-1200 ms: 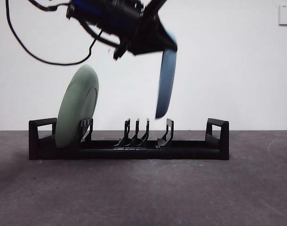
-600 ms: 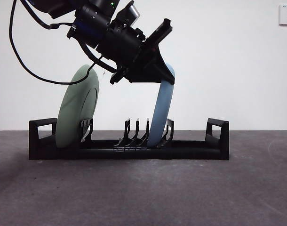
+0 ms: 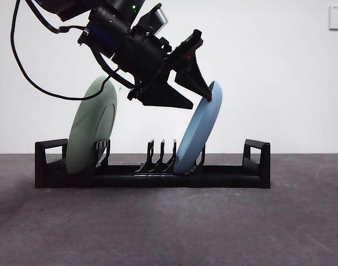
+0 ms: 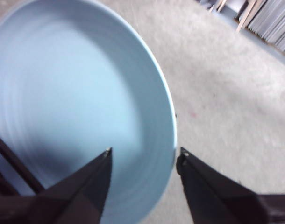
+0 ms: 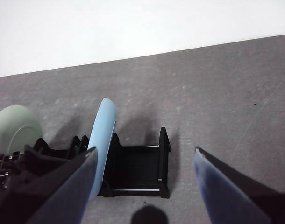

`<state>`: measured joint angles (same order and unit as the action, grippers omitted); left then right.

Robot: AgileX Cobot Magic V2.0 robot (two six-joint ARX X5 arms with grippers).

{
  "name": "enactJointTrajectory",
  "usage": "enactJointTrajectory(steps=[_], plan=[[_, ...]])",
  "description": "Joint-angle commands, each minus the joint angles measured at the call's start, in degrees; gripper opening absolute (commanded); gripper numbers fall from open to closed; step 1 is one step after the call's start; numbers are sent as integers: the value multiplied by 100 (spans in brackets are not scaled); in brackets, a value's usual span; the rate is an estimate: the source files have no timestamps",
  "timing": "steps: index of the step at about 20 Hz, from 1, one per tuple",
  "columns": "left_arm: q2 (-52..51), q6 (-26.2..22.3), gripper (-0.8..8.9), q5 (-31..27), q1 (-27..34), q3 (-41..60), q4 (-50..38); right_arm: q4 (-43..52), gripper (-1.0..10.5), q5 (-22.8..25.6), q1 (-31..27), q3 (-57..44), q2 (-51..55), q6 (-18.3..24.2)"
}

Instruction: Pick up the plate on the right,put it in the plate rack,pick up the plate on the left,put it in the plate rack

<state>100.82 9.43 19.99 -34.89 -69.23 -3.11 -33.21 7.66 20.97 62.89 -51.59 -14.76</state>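
Two plates stand in the long low black plastic plate rack point(image 3: 152, 169), which sits on the dark grey worktop point(image 3: 169, 227) with a square loop handle at each end. Toward its left end, the round pale green plate point(image 3: 91, 130) stands on edge between the prongs, leaning slightly right. Near the rack's middle, the round light blue plate point(image 3: 198, 128) rests with its lower rim in a slot among the curved prongs and tilts to the right, its upper rim well clear of the rack.

The left gripper point(image 3: 199, 91) reaches down from the upper left of the front view to that upper rim. Its black jaws are parted widely; the blue plate's rim point(image 4: 168, 112) lies in the gap between them. One fingertip point(image 3: 205, 94) looks to be right at the plate's face, though contact cannot be confirmed.

The right gripper point(image 5: 142, 161) hangs outside the front view, jaws spread wide and holding nothing. From there the blue plate point(image 5: 101, 140) shows edge-on, the green one point(image 5: 14, 133) behind it.

A white wall point(image 3: 280, 72) closes the scene beyond the worktop's far edge.
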Motion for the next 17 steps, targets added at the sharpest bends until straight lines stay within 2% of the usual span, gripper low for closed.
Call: enactJointTrajectory(steps=[1, 3, 5, 7, 9, 11, 12, 13, 17], plan=[[-289, -256, 260, -15, -7, 7, 160, -9, 342, -83, 4, 2, -26, 308], [-577, -426, 261, -48, -17, 7, 350, -33, 342, -424, 4, 2, -26, 621], [-955, -737, 261, -127, -42, 7, 586, -59, 342, -743, 4, 2, -26, 697], [-1366, -997, 256, -291, -52, 7, 841, -118, 310, -778, 4, 2, -39, 763], [-1805, -1207, 232, -461, -68, 7, 1189, -219, 148, -772, 2, 2, -59, 946], [-2273, -1377, 86, -649, -70, 7, 1672, -328, -15, -767, 2, 2, -81, 992], [-2468, -1473, 9, -741, -68, 7, 1910, -345, -15, -767, 2, 2, -81, 994], [-2675, -1569, -13, -881, -63, 7, 2186, -378, -11, -772, 2, 2, -81, 994], [-3351, -1694, -8, -1582, -35, 7, 3115, -396, -11, -772, 2, 2, -70, 994]])
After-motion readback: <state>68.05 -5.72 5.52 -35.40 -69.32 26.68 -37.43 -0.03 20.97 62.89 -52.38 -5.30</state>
